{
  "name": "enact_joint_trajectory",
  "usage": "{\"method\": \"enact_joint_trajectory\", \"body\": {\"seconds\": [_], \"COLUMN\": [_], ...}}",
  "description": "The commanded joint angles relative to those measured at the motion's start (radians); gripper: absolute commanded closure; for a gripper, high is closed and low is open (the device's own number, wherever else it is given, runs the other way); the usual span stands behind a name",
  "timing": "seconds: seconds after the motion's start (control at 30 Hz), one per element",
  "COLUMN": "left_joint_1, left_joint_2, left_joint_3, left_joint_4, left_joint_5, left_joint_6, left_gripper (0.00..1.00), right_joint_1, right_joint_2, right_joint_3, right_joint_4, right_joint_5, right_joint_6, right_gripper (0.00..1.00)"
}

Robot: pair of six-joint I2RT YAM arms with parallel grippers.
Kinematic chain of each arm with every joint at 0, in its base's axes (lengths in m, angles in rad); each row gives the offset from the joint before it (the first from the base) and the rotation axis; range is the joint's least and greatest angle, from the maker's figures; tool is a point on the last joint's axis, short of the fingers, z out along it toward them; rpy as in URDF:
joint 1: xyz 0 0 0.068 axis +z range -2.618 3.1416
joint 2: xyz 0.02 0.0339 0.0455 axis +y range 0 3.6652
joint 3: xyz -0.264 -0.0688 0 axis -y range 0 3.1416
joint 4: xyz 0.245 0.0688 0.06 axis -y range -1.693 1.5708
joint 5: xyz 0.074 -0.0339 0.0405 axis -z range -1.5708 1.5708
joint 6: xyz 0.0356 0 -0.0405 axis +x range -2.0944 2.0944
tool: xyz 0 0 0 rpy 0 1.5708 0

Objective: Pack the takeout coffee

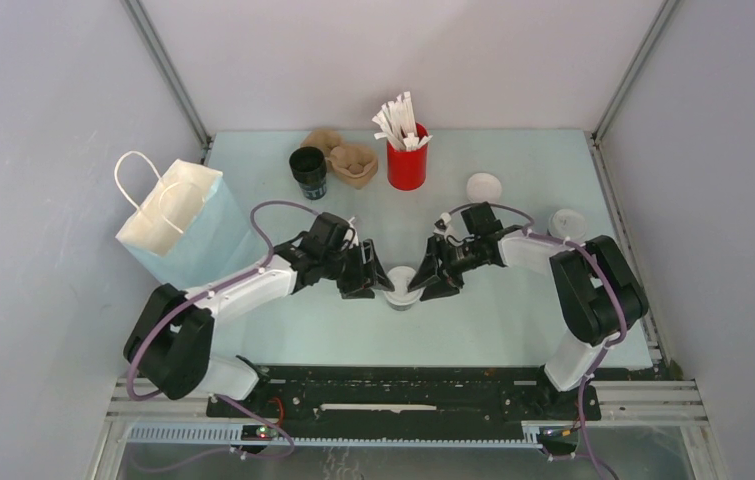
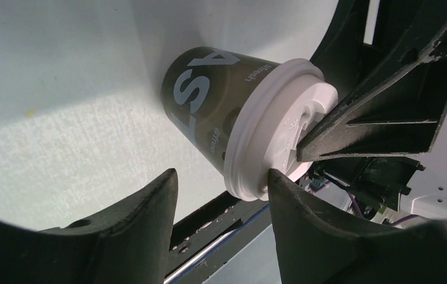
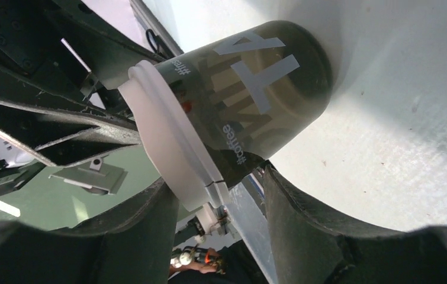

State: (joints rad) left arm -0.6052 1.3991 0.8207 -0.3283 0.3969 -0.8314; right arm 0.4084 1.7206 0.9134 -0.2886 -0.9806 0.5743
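The takeout coffee point(image 1: 402, 290) stands centrally between the left gripper point(image 1: 383, 283), fingers part-spread, one touching the lid rim, and the right gripper point(image 1: 423, 283), grip indeterminate. Well apart: paper bag point(image 1: 178, 225) left; black cup point(image 1: 309, 170), red holder point(image 1: 407, 165) at far edge.

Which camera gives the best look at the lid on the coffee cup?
The left wrist camera: the lid faces it, so its top and rim show large. The right wrist camera catches it from below, rim only. The top camera shows just a tiny white spot.
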Motion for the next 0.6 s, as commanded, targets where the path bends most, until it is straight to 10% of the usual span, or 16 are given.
{"method": "enact_joint_trajectory", "body": {"seconds": [0.0, 0.57], "left_joint_1": [0.003, 0.003], "left_joint_2": [0.016, 0.078], "left_joint_3": [-0.084, -0.131], "left_joint_4": [0.046, 0.054], "left_joint_5": [-0.046, -0.102], "left_joint_6": [0.017, 0.052], "left_gripper": [0.39, 0.41], "right_joint_1": [0.003, 0.009], "right_joint_2": [0.041, -0.004], "right_joint_3": [-0.065, -0.118], "right_joint_4": [0.099, 0.212], "right_joint_5": [0.034, 0.009], "right_joint_6": [0.014, 0.072], "right_gripper": [0.4, 0.2]}}
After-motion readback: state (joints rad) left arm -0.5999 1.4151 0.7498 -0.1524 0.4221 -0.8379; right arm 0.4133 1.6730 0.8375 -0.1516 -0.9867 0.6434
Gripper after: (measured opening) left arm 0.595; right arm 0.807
